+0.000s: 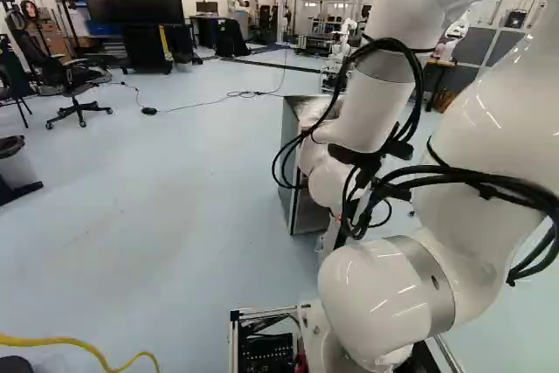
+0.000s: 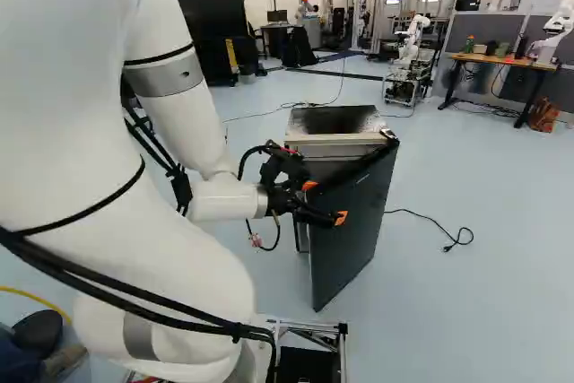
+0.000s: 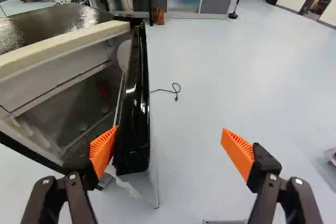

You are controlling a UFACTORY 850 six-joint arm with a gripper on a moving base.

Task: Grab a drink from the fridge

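Black and glossy, the door (image 2: 354,230) hangs open from the front of the fridge (image 2: 332,121), which stands on the floor (image 2: 448,311) ahead of the base. Both have their long axis upright. The fridge's opening faces back towards the robot, and the door's free edge points that way too, right at the gripper (image 2: 326,202). Its fingers are spread wide, gripping nothing: one has its orange pad (image 3: 103,150) by the door's inner side, at the free edge, though I can't tell whether they touch; the other is well apart, off the outer side. Inside the fridge it's dim, and I can't make out whether it holds a drink.
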